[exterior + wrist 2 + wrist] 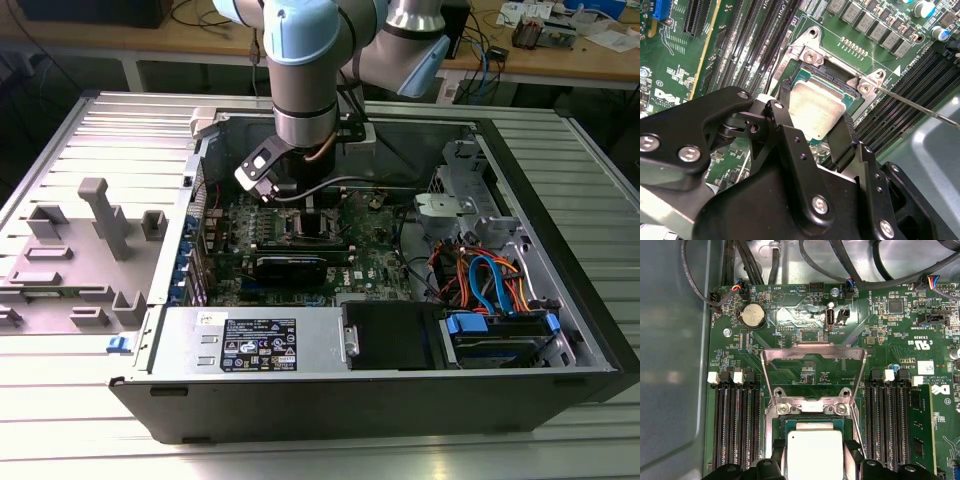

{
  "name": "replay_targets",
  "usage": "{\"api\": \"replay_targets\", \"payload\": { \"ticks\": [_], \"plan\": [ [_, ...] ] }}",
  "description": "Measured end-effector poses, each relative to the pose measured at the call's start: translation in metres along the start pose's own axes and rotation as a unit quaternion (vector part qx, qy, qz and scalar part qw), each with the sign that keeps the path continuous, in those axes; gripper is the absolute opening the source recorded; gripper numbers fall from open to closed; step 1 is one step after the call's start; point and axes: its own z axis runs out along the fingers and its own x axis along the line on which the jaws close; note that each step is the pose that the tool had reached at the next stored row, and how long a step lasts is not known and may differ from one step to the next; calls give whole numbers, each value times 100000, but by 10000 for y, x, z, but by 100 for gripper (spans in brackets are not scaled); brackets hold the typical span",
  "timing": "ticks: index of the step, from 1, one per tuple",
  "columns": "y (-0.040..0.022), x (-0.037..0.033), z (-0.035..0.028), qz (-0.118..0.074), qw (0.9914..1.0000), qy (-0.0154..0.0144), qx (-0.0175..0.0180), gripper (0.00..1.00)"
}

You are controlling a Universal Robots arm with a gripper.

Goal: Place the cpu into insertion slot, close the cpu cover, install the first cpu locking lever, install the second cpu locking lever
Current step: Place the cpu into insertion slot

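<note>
Two edges of the cpu sit clamped in the end effector over the insertion slot

The arm hangs from the upper centre of the exterior view, wrist vertical. The hand points downward, its two fingers closed against opposite edges of the cpu.

White lettering ran across the motherboard in the first wrist view, next to a small white sticker. In the second wrist view a white logo marked the board and a white triangle stood near the slot. The power supply carried a printed label, too small to read.
</note>
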Motion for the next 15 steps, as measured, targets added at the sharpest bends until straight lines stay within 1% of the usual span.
{"api": "replay_targets", "payload": {
  "ticks": [4, 8, 12, 15],
  "plan": [
    [0, 0, 0, -3, 100000, -3, 3, 54],
    [0, 1, 0, 353, 99999, -105, -5, 54],
    [0, 4, 1, 362, 99999, -123, -5, 54],
    [-1, 22, 17, 360, 99999, -118, -6, 54]
  ]
}}
